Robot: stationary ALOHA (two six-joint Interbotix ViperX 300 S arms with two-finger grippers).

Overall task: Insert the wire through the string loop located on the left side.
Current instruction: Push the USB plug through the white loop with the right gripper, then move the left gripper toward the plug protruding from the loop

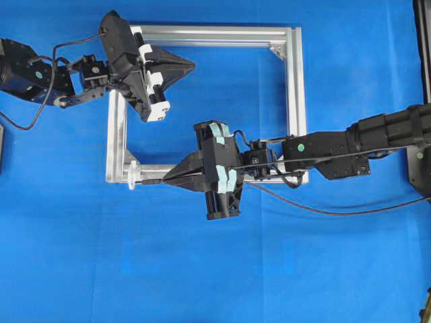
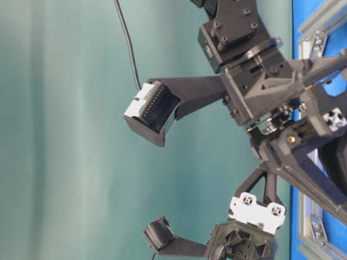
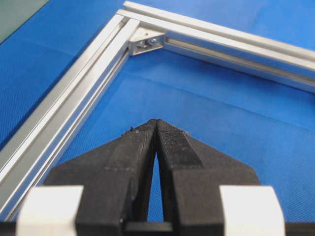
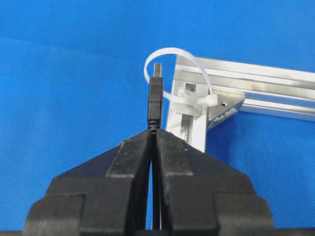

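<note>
My right gripper (image 1: pixel 166 179) is shut on the wire (image 1: pixel 323 212) just behind its black plug (image 4: pixel 156 98). The plug sticks out ahead of the fingertips, its metal tip pointing at the string loop (image 4: pixel 172 48). This whitish loop (image 1: pixel 133 177) stands out from the near left corner of the silver frame (image 1: pixel 202 35). In the right wrist view the plug tip overlaps the loop's left edge; I cannot tell whether it is inside. My left gripper (image 1: pixel 193 65) hovers inside the frame's far left corner, shut on nothing (image 3: pixel 156 121).
The blue cloth (image 1: pixel 215 269) covers the table. The wire's slack trails right across the cloth under the right arm (image 1: pixel 350 145). A silver corner bracket (image 3: pixel 146 43) sits ahead of the left gripper, another bracket (image 4: pixel 226 105) beside the loop.
</note>
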